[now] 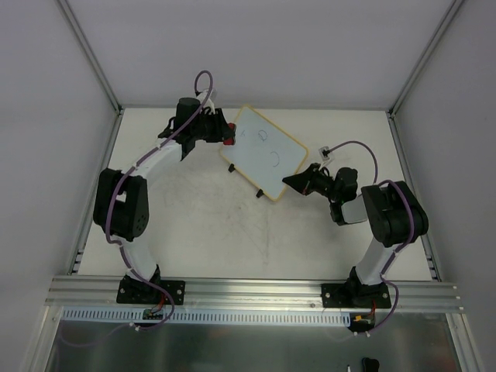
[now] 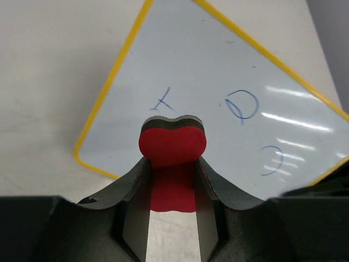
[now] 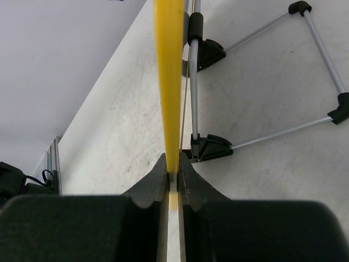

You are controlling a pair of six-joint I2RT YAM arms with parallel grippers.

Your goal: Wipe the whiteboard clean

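Over the board (image 2: 207, 71), the left gripper (image 2: 173, 164) clenched the eraser (image 2: 173, 143); the right gripper (image 3: 173, 166) pinched the board's right corner. Pressing flat across every mark (image 2: 241, 103) seemed wisest.

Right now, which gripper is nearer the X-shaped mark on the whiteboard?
Left. The left gripper, holding the red eraser, is just short of the X mark; the right gripper clamps the far edge of the whiteboard, past the other marks.

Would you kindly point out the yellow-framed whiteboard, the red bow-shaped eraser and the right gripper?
yellow-framed whiteboard (image 1: 260, 153): top external view, white face.
red bow-shaped eraser (image 2: 172, 145): left wrist view, red front face.
right gripper (image 3: 173, 167): right wrist view, midway between fingertips.
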